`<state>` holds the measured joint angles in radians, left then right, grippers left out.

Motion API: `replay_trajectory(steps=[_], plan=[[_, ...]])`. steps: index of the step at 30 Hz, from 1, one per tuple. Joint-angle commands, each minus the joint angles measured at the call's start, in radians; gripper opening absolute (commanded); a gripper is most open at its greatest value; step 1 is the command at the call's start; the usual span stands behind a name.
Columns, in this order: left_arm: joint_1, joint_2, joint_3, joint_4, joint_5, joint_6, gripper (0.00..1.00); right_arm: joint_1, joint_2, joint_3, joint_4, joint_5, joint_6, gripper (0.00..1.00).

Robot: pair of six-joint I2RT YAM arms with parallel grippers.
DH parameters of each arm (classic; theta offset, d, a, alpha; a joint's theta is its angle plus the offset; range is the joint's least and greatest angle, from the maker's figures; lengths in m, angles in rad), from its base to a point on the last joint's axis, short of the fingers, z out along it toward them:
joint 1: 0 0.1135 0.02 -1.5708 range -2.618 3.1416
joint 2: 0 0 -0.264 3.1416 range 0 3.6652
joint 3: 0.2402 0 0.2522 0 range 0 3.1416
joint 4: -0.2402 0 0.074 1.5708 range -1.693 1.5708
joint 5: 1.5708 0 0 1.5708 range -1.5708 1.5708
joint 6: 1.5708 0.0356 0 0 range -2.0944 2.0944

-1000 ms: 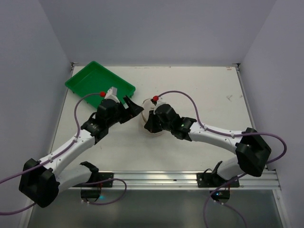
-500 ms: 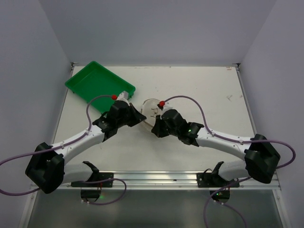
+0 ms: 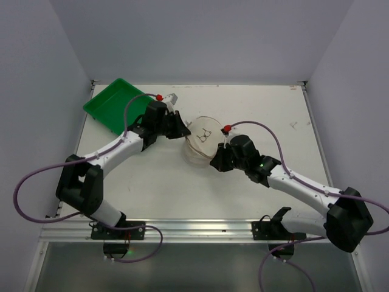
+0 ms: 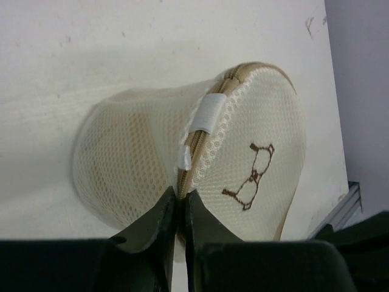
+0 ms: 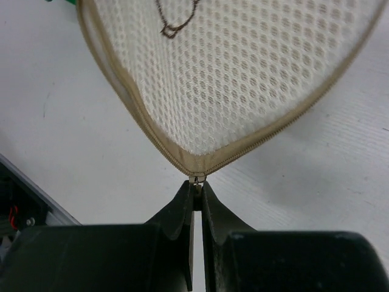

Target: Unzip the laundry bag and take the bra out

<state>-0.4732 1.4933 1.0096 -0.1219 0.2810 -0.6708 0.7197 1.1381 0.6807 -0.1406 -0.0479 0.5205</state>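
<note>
The laundry bag (image 3: 199,145), a round white mesh drum with a tan zipper seam, lies tipped at the table's middle. Its lid with a dark mark (image 4: 252,176) faces up and to the right. My left gripper (image 3: 182,131) is at the bag's left edge. In the left wrist view it (image 4: 180,199) is shut on the zipper seam beside a white tab (image 4: 209,112). My right gripper (image 3: 216,162) is at the bag's near right edge, shut on the zipper pull (image 5: 196,180), where the seam is drawn to a point. The bra is hidden.
A green tray (image 3: 112,104) lies at the back left, just behind the left arm's wrist. Purple cables loop over both arms. The metal rail (image 3: 200,230) runs along the near edge, and white walls close in the table's sides.
The left gripper was open left of the bag; it reached in and shut on the seam. The right gripper moved right with the zipper pull. The bag's lid tilted up.
</note>
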Motion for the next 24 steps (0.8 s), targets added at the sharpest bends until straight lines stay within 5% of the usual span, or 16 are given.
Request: replay_trajectory(steps=[1,3,5,6,9,17,24], plan=[[0.035,0.074,0.150,-0.016,0.010,0.131,0.13,0.046,0.073,0.085,0.004,-0.121,-0.002,0.00],[0.035,0.111,0.210,0.007,0.007,0.108,0.25,0.078,0.115,0.138,0.032,-0.157,0.027,0.00],[0.034,0.113,0.218,0.033,0.012,0.048,0.47,0.115,0.188,0.183,0.087,-0.182,0.085,0.00],[0.033,0.105,0.212,0.039,0.009,0.025,0.70,0.124,0.216,0.201,0.104,-0.203,0.099,0.00],[0.033,0.023,0.115,0.028,-0.052,-0.056,0.93,0.149,0.310,0.269,0.121,-0.188,0.131,0.00],[-0.002,-0.326,-0.300,0.021,-0.224,-0.259,0.92,0.153,0.365,0.303,0.150,-0.161,0.121,0.00],[-0.137,-0.312,-0.329,0.099,-0.212,-0.311,0.72,0.153,0.368,0.290,0.145,-0.147,0.119,0.00]])
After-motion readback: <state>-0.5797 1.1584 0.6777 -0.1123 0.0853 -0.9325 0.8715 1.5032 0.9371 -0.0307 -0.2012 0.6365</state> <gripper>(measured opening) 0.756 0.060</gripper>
